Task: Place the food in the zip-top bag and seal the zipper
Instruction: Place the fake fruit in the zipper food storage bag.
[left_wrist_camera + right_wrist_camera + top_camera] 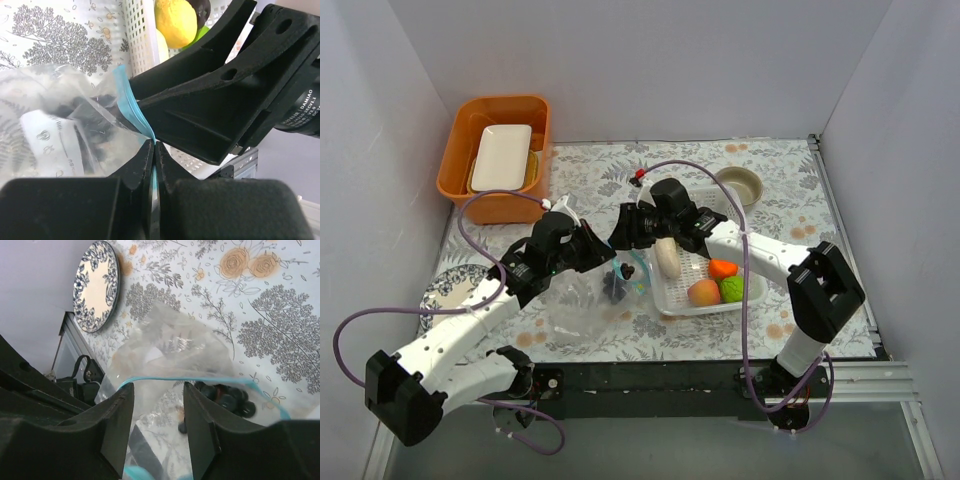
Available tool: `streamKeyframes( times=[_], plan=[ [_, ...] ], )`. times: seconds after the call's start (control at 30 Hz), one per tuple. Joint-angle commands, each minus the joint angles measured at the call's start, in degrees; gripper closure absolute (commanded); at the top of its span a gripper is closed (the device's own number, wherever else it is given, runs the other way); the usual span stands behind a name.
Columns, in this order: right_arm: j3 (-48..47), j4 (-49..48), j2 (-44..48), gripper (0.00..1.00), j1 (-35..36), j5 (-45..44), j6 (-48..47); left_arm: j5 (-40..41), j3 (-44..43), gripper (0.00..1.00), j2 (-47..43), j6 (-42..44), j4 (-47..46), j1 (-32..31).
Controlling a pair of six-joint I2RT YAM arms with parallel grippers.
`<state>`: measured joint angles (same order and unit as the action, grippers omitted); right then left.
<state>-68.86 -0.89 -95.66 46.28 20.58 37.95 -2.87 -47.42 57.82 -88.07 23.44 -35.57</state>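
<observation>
The clear zip-top bag [572,308] lies on the floral cloth left of the white basket [697,308]. My left gripper [154,146] is shut on the teal zipper [131,102] at the bag's mouth; it also shows in the top view [604,254]. My right gripper [159,427] is open, and the zipper [200,380] runs across its fingertips at the open mouth. Dark grapes [230,400] lie at the mouth, seen in the top view [617,285] too. The basket holds a white oblong [667,258], an orange piece [723,268], a peach [704,292], a green piece [731,289], a lemon [175,21] and a dark plum [202,7].
An orange bin [457,160] with a white tray [501,156] stands at the back left. A small bowl [740,185] sits behind the basket. A floral plate [450,290] lies at the left edge, under my left arm. Grey walls close three sides.
</observation>
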Motion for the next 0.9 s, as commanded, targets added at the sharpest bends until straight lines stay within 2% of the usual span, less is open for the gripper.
streamKeyframes(
  times=[0.0, 0.23, 0.3, 0.43, 0.6, 0.87],
  plan=[
    [-1.0, 0.6, 2.0, 0.47, 0.6, 4.8, -3.3, 1.7, -2.9, 1.00, 0.9, 0.4, 0.1, 0.0],
    [5.7, 6.6, 13.6, 0.43, -0.6, -10.3, -4.3, 1.9, -1.8, 1.00, 2.2, 0.3, -0.4, 0.0],
    [7.0, 8.6, 15.8, 0.40, -1.5, -10.2, -5.0, 3.9, -1.5, 1.00, 1.6, 0.3, 0.2, 0.0],
    [5.1, 14.7, 13.7, 0.40, -1.9, -5.6, -6.8, 9.2, -1.7, 1.00, -0.8, 1.1, 2.1, 0.0],
    [5.3, 14.9, 10.1, 0.43, -1.8, -1.9, -5.6, 18.8, -4.1, 1.00, -0.9, 1.6, 8.9, 0.5],
    [-0.7, 18.3, 3.1, 0.45, 0.1, -2.5, -5.8, 20.6, -1.2, 1.00, -4.1, 0.9, 10.8, 3.4]
  ],
)
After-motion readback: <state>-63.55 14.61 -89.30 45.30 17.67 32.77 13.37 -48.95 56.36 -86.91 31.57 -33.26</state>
